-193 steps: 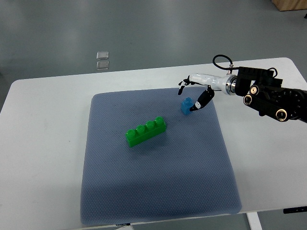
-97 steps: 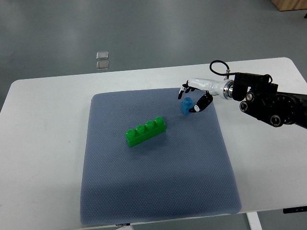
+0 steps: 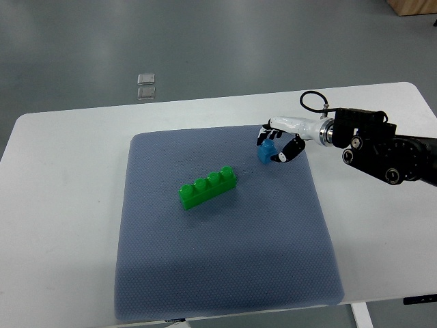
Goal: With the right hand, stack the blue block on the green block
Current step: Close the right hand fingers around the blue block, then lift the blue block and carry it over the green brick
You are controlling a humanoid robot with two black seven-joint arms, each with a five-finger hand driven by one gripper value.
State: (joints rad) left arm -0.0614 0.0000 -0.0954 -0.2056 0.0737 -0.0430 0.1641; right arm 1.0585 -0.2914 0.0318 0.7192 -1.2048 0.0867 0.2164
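Right hand closes on the block
The right hand (image 3: 276, 142) has lowered and curled its fingers around the blue block (image 3: 267, 152).

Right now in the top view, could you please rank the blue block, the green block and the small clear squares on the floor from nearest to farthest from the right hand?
1. Blue block: between the fingers of the right hand, at the mat's upper right.
2. Green block: mid-mat, to the hand's left and nearer the camera.
3. Clear squares: on the floor beyond the table, upper left.
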